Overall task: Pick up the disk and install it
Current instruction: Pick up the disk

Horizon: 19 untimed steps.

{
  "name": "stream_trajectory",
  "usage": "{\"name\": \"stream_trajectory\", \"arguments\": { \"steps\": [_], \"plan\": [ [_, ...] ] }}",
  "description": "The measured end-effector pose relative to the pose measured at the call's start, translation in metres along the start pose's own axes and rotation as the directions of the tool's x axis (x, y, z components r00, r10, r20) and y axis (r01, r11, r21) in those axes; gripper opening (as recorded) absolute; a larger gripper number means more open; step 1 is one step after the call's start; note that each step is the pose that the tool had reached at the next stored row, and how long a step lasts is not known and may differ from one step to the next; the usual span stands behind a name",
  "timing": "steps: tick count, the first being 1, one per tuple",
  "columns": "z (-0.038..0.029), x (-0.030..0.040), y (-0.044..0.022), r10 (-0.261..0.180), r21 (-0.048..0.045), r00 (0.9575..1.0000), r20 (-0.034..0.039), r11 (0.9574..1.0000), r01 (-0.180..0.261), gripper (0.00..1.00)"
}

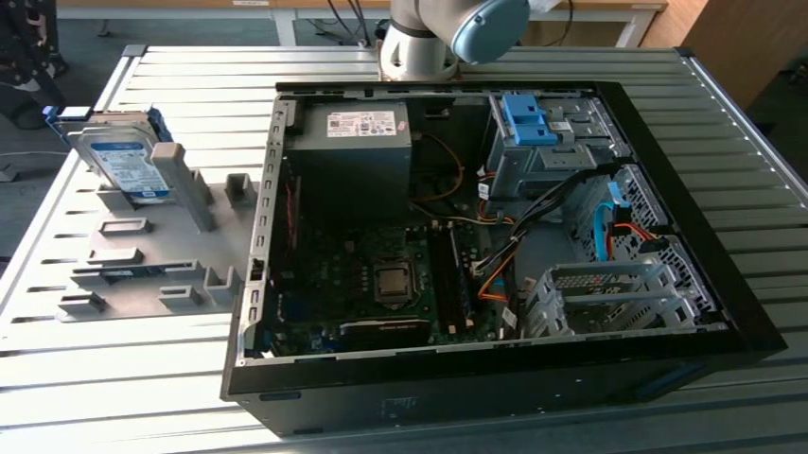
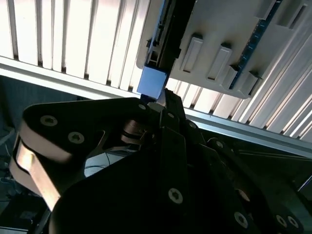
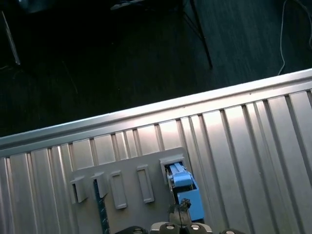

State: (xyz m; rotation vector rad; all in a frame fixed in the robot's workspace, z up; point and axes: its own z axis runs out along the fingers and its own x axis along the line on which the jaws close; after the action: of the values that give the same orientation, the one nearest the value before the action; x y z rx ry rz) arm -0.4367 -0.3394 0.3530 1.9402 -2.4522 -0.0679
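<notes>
disk (image 1: 127,165), white-and-blue label, on edge in grey holder (image 1: 151,260); gripper (image 2: 157,103) nearby, shut and empty

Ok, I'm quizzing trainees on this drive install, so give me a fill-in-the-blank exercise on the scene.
1. The disk stands on the exterior view's ____ of the computer case.
2. The disk's plastic rails are coloured ____.
3. The disk rests on edge in a grey rack, not yet ____ the case.
Missing words: left; blue; inside.
</notes>
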Motion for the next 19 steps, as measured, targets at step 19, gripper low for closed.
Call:
{"name": "stream_trajectory", "arguments": {
  "steps": [19],
  "plan": [
    [0.0016, -0.0019, 0.0004, -0.04, -0.0011, 0.9992, -0.0001, 0.9992, 0.04, 0.29]
  ]
}}
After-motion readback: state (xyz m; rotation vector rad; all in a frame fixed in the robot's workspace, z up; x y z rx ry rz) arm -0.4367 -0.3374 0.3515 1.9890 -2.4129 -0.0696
